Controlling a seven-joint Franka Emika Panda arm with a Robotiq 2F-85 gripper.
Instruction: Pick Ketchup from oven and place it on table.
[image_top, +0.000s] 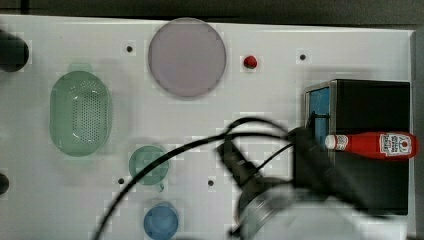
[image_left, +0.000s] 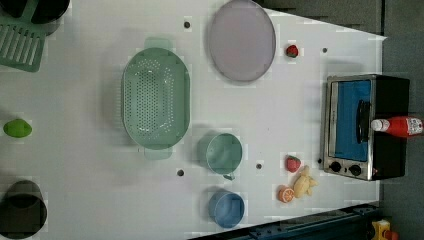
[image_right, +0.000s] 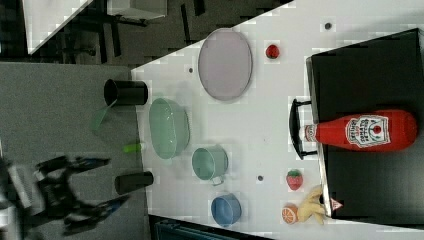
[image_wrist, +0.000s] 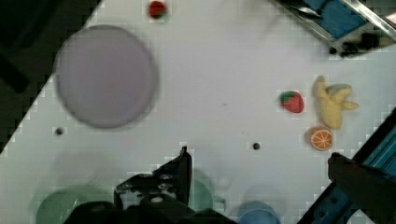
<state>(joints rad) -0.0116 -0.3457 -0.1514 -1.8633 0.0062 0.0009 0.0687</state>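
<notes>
The task is judged to be at its very start: nothing has been grasped, and the reach toward the ketchup (image_top: 372, 145) has yet to be made. The slim red squeeze bottle is seen lying on its side on the flat black top of the oven (image_top: 372, 102), white cap over the front edge above the handle, at about three o'clock in the top view. The gripper (image_wrist: 259, 170) is seen in the wrist view with its jaws spread fully wide and nothing between them, held above the table (image_top: 270, 85) near the teal cup (image_top: 148, 165) and the blue cup (image_top: 161, 221).

The next move is judged to call for travel over to the oven top, a descent across the bottle's rounded body, and a closing across its narrow width; smooth glossy plastic may roll or slip.

The oven is boxy, with a steel front and bluish glass. The tabletop is matt white, dotted with dark holes.
</notes>
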